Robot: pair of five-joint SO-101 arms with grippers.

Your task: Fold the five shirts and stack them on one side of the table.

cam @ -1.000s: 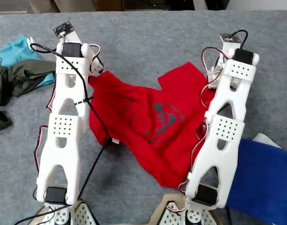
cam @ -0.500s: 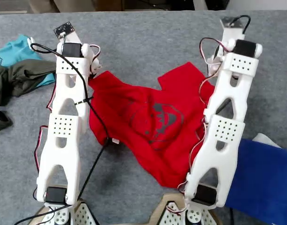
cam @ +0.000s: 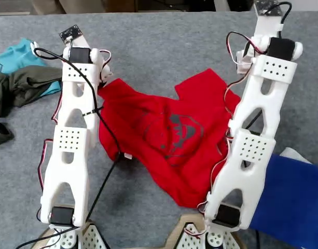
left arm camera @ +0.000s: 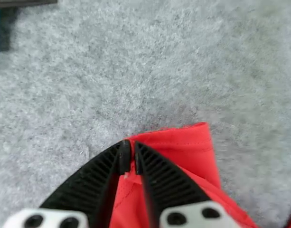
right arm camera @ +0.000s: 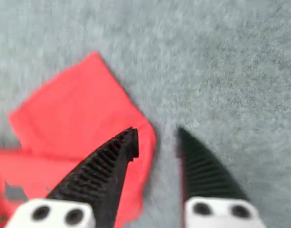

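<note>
1. No words, numbers or signs can be read anywhere.
2. The red shirt [cam: 148, 155], in the middle of the scene, bears a dark grey printed graphic [cam: 175, 134] on its front. It is a pictorial shape with no legible letters.

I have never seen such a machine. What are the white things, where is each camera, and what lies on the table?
They are robot arms, the left arm and the right arm, at a grey table. One picture looks down from above; two come from cameras on the wrists. A red shirt with a dark print lies between the arms. The left gripper is shut on its edge; the right gripper is open over a sleeve edge. A teal shirt, a dark green shirt and a blue cloth lie at the sides.
</note>
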